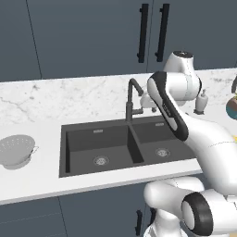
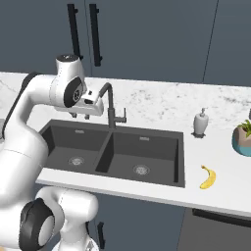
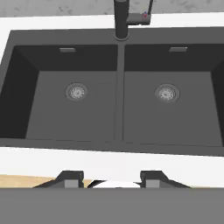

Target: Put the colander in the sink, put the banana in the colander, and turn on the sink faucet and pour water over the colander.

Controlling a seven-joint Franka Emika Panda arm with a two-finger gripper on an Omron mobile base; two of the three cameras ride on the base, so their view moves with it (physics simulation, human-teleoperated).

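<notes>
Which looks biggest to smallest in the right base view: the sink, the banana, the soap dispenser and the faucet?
1. sink
2. faucet
3. soap dispenser and banana: look alike in size, and the banana is nearer the camera, so no ranking.

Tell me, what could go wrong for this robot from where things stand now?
The colander sits far left of the sink and the banana far right, so each pickup is probably a long sideways reach.

The hand hangs well away from the sink faucet, but a wide swing might knock it.

The banana lies near the counter's front edge, so a clumsy grab could push it off.
</notes>
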